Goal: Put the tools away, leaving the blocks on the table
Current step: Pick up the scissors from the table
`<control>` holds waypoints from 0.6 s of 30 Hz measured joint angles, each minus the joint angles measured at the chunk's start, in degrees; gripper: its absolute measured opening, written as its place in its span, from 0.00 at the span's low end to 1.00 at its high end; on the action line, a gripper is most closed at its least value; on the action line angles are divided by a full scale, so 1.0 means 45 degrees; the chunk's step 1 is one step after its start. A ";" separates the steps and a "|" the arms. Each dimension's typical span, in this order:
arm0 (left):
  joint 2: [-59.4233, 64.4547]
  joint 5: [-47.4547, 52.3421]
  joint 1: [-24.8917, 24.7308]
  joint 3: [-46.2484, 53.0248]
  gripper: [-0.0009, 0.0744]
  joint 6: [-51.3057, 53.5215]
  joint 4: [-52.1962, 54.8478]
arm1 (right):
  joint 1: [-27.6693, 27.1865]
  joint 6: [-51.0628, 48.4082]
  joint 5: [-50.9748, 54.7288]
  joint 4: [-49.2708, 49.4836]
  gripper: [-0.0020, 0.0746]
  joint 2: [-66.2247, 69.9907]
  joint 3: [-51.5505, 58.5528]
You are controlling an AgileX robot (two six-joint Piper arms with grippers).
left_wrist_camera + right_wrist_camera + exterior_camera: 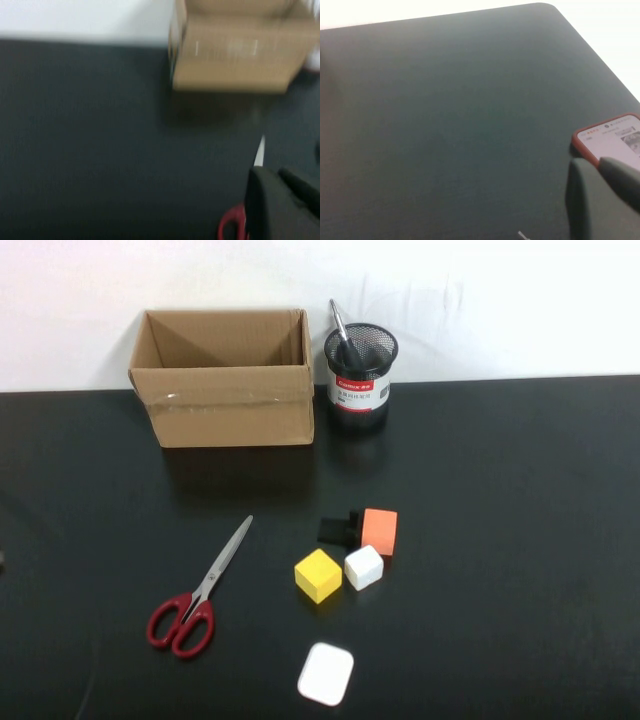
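From the high view, the scissors point(196, 593) lay flat on the desk point(520, 540) toward its front left, blades aimed at the cardboard box point(226, 378) by the back edge. A mesh cup point(361, 375) beside the box already held what looked like two tools. The yellow cube point(318, 575), white cube point(363, 567), orange block point(379, 531) and black block point(338, 530) clustered mid-desk, just beside the blade tip; the flat white square point(326, 673) sat near the front edge. Neither arm showed here.

In the left wrist view, the left pincer point(280, 205) hung high above the desk, the red handles at the bottom edge, the box beyond. It was shut. A sloppy approach might have nudged the scissors into the cubes, or closed on one thin blade and let it pivot.

In the right wrist view, the right pincer point(605, 195) hung over bare desk near a corner, next to a phone point(612, 140), also shut. It posed little risk unless it swung across.
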 joint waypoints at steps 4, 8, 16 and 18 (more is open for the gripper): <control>0.2650 0.1884 0.0000 -0.1574 0.13 0.1632 -0.1031 | 0.0000 0.0000 0.0000 0.0000 0.02 0.0000 0.0000; 0.5201 0.3292 0.0000 -0.3163 0.30 0.3127 -0.2563 | 0.0000 0.0000 0.0000 0.0000 0.02 0.0000 0.0000; 1.0130 0.4717 -0.0450 -0.5985 0.38 0.4467 -0.3327 | 0.0000 0.0000 0.0000 0.0000 0.02 0.0000 0.0000; 1.1048 0.4723 -0.0844 -0.6449 0.38 0.4492 -0.3112 | 0.0000 0.0000 0.0000 0.0000 0.02 0.0000 0.0000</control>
